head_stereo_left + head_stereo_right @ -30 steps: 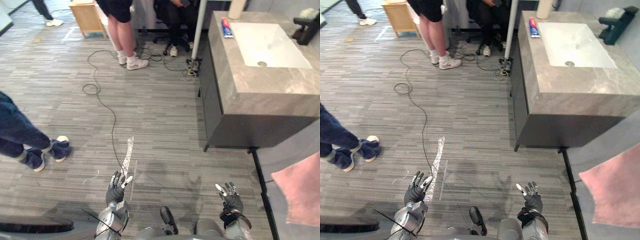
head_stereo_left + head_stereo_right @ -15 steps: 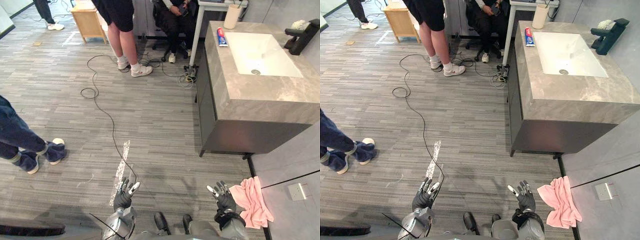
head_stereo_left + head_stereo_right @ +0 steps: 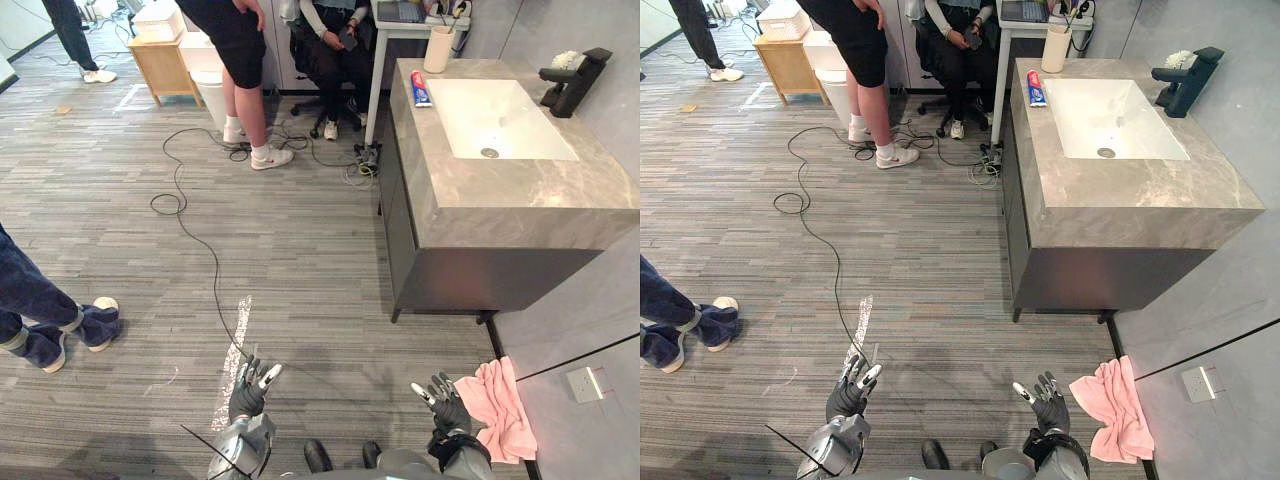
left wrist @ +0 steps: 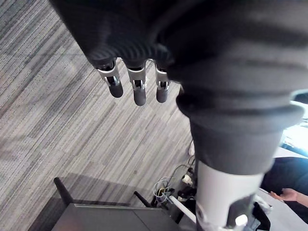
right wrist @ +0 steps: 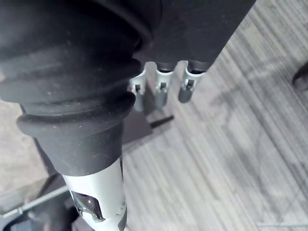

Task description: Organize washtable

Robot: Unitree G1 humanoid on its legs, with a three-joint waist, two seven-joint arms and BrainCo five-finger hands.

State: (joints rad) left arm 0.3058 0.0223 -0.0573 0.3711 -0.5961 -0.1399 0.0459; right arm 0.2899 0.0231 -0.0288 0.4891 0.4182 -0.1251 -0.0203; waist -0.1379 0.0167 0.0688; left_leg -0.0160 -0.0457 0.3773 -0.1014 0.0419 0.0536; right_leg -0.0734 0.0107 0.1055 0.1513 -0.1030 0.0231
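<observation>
Well short of the washtable (image 3: 520,190), we carry our left hand (image 3: 250,387) and right hand (image 3: 447,410) low, fingers (image 4: 139,94) loosely spread and empty, since what looks like a toothpaste tube (image 3: 421,90) lies on its surface out of reach and a pink towel (image 3: 497,400) on the floor (image 3: 300,260) nearby.

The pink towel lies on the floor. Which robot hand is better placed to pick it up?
Probably the right robot hand: it is open and empty, close beside the pink towel. The left robot hand, also open, is farther from it.
</observation>
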